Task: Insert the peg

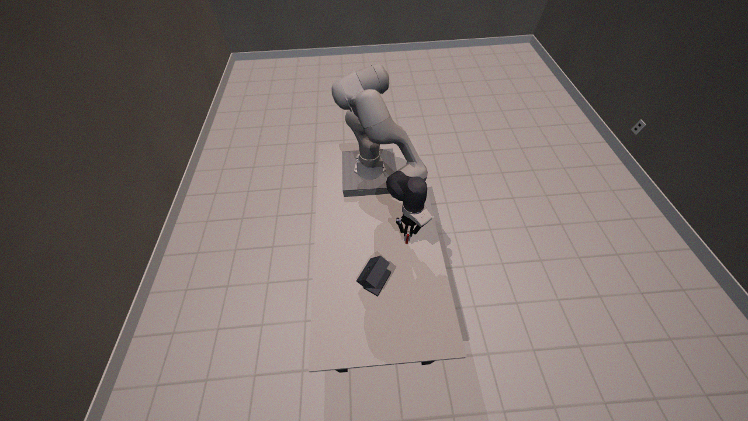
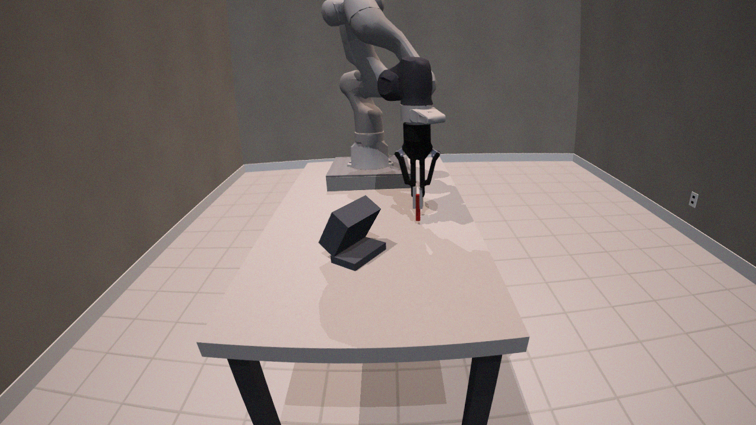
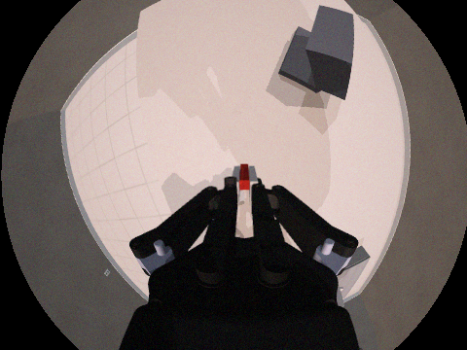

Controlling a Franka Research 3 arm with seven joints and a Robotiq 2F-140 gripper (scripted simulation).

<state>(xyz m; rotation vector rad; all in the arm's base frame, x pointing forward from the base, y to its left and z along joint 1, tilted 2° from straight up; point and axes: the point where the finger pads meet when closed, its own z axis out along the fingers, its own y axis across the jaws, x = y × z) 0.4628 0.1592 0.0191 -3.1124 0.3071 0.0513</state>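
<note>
A thin red peg [image 2: 417, 207] is held upright just off the table, right of the middle. My gripper [image 2: 418, 189] points straight down over it and is shut on the peg's upper end; the red lower part shows below the fingertips. The peg also shows between the fingertips in the wrist view [image 3: 244, 178] and in the top view [image 1: 406, 238]. The dark sloped panel [image 2: 349, 225] on its flat base sits on the table to the left of the peg and apart from it. It also shows in the wrist view [image 3: 325, 53] at upper right. I cannot see its hole.
The robot base plate [image 2: 363, 179] sits at the table's far end. The table's right edge [image 2: 475, 232] runs close to the peg.
</note>
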